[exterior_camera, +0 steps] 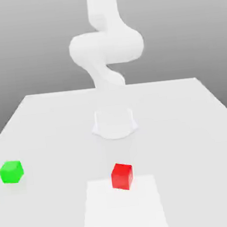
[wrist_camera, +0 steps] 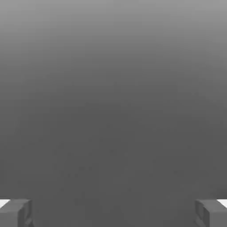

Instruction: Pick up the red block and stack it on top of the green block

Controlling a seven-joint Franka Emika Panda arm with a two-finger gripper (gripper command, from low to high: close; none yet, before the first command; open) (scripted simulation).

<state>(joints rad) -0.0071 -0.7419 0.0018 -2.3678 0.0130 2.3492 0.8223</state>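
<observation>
Grey backdrop, white table (exterior_camera: pixel 47 122) filling most of the exterior view; you are looking at a flat top with its far edge running straight across behind the arm (exterior_camera: pixel 106 47) and its side edges slanting outward toward the camera. A slightly brighter rectangular patch (exterior_camera: pixel 124 208) is lying on the near part of the table.

Count: one red block (exterior_camera: pixel 122 176), one green block (exterior_camera: pixel 11 171), one arm. The red block is sitting on the far edge of that bright patch, near the middle of the view. The green block is sitting well apart from it toward the exterior view's left, close to the table's left edge. Nothing is standing between the two cubes, so you are getting open table all around both, with wide bare room on the exterior view's right.

The arm is rising from its round base (exterior_camera: pixel 114 123) behind the red block and curling upward out of the picture.

In the hand view the gripper (wrist_camera: pixel 113 213) is showing its two fingers (wrist_camera: pixel 15 213) spread wide apart, holding nothing, over plain grey.
</observation>
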